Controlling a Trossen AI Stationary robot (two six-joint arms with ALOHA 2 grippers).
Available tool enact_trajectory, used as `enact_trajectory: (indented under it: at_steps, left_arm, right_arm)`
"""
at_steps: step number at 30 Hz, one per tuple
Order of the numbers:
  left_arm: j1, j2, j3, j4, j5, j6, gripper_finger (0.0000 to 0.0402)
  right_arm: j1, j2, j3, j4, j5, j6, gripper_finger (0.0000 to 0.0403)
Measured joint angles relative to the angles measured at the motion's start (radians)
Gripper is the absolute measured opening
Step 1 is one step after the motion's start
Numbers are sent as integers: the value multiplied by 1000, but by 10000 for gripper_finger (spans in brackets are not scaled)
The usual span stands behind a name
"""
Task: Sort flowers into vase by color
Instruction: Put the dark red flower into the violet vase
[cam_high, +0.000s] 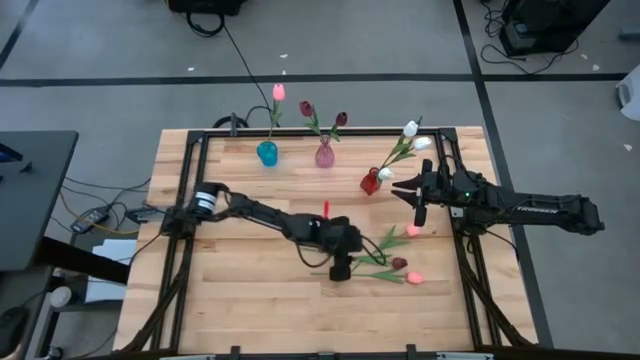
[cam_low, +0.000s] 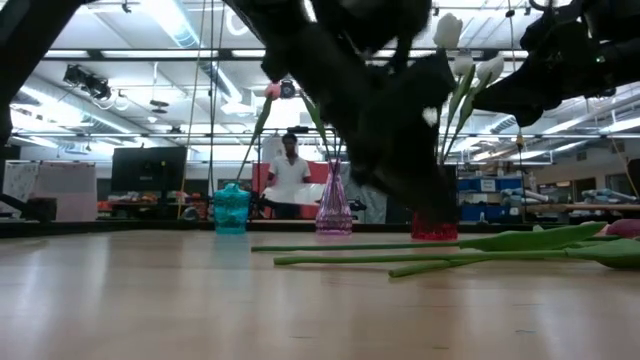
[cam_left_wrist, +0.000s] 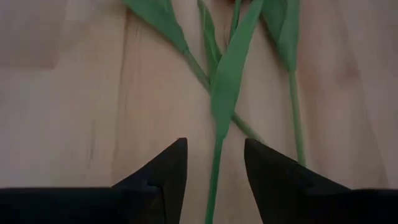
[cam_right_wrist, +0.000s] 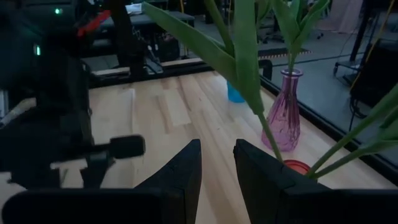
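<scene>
A: Stems on the counter, item one: loose flowers, lying flat. Your left tool hovers open, straddling one green stem, nothing gripped.

B: Step?

A: Picking, I judge; you lower, close, then lift. Right tool, narrowly parted, empty, waits by the red vase. Workshop room behind.
</scene>
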Motion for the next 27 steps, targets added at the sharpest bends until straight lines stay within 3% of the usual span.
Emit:
enact_trajectory:
  at_steps: [7,22,27]
  left_arm:
    - [-14,66,129,-112,-44,3,148]
    - [-26,104,136,-162,-43,117,97]
    - [-28,104,136,-169,-80,127,43]
  right_arm:
    - [1,0,0,0,-3,3,110]
    - [2,0,0,1,-3,0,110]
    - [2,0,0,1,-1,0,110]
